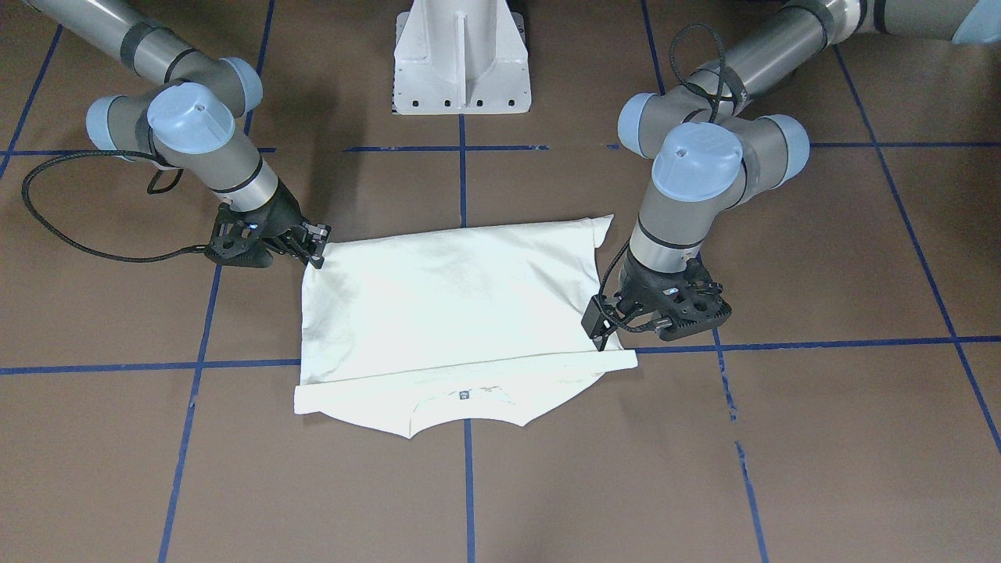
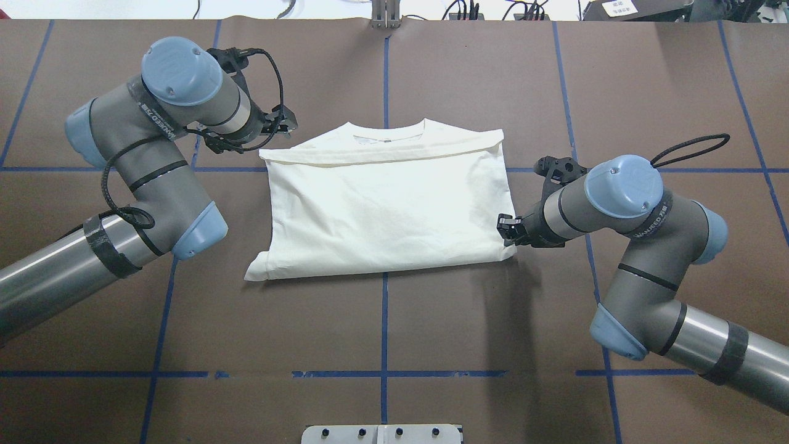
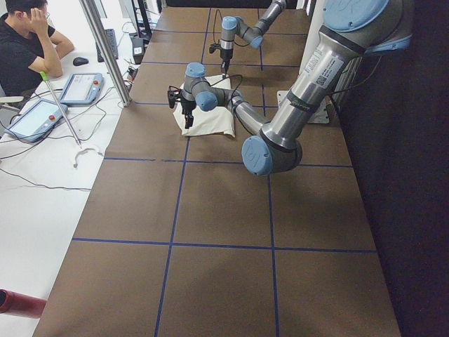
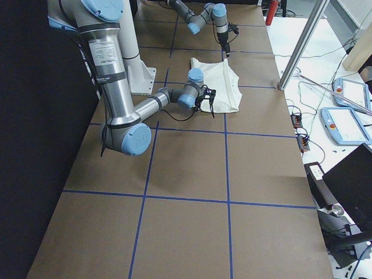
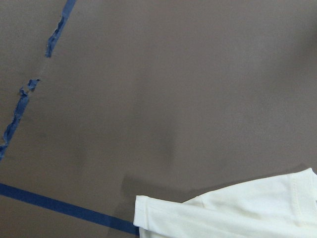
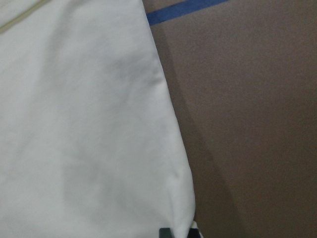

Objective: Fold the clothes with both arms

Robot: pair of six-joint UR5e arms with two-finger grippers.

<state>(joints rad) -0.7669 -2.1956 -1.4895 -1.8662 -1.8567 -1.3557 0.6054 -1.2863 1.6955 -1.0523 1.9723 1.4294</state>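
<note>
The cream-white T-shirt (image 1: 453,297) lies folded, plain side up, in the middle of the table (image 2: 382,209). Its collar (image 2: 385,132) points away from the robot, and a small print shows near it. My left gripper (image 2: 286,123) hovers just over the shirt's far left corner, open and empty; that corner shows alone in the left wrist view (image 5: 237,213). My right gripper (image 2: 506,231) is low at the shirt's near right edge, apparently shut on it. The right wrist view shows a fingertip (image 6: 166,232) at the cloth's edge (image 6: 79,124). In the front view the left gripper (image 1: 600,332) is on the right and the right gripper (image 1: 317,246) is on the left.
The brown table (image 2: 394,320) carries blue tape lines (image 2: 384,345). The white pedestal base (image 1: 461,62) stands at the robot's side. An operator (image 3: 28,42) sits at a desk with tablets (image 4: 349,125) beyond the far edge.
</note>
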